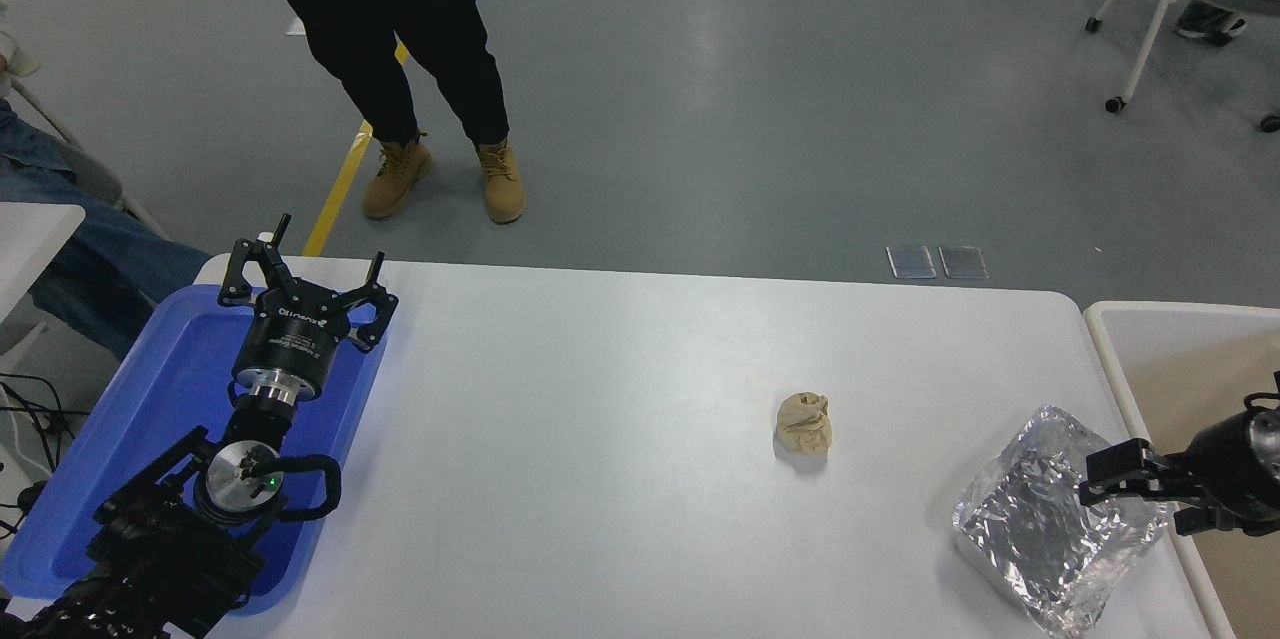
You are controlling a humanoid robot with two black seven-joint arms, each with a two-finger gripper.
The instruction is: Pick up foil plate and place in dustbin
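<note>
Right gripper (1125, 484) is seen low over the near right corner of the bench (620, 389), its fingers spread apart and nothing held between them. The foil plate (1050, 524) lies directly beneath and just to the left of it, flat on the bench and partly covered by one finger at its right rim; whether that finger is touching the foil cannot be told. The dustbin (1105, 319) stands immediately to the right of the gripper, against the bench's edge, with the arm reaching in over it. A crumpled paper ball (803, 423) sits well off to the left of the gripper, clear of the plate. The left gripper (300, 289) is parked far to the left over a blue tray (160, 389), fingers splayed. By the look of things, the task is judged barely begun: the plate has yet to be grasped, lifted and carried the short way right into the bin.
</note>
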